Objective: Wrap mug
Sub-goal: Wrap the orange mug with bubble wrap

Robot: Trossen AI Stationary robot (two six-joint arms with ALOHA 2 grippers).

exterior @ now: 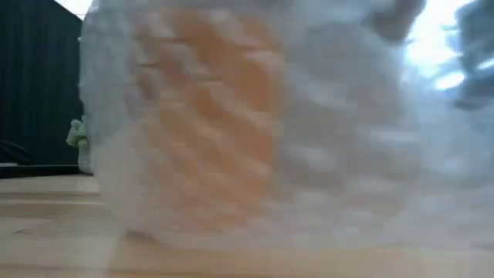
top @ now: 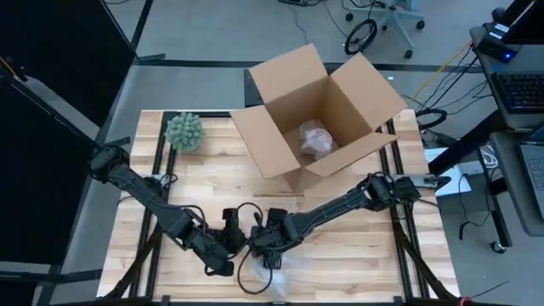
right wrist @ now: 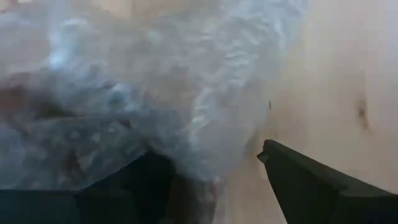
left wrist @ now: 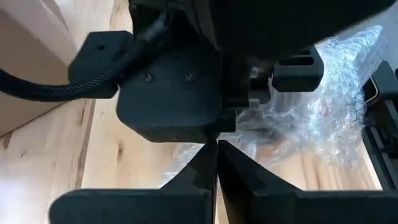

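The mug (exterior: pixel 208 116) shows orange through a bundle of clear bubble wrap (exterior: pixel 324 154) that stands on the table close to the near edge; from above only the wrap (top: pixel 279 274) shows. My right gripper (right wrist: pixel 208 180) is open over the bundle, with wrap bulging between its fingers; it shows in the high view too (top: pixel 270 255). My left gripper (left wrist: pixel 216 158) is shut just left of it (top: pixel 231 245), behind the right gripper's body. I see nothing between its fingertips. My right gripper comes at the wrapped bundle slanting down from the far side. The bubble wrap's outer layer (right wrist: pixel 186 155) lies against the inner side of one finger (right wrist: pixel 134 183); the other finger (right wrist: pixel 311 180) stands apart over bare table. The bundle rests on the table.
An open cardboard box (top: pixel 319 110) stands at the far middle with another wrapped bundle (top: pixel 316 138) inside. A green spiky plant (top: pixel 184 132) sits at the far left. Bare wood lies to the left and right of the grippers.
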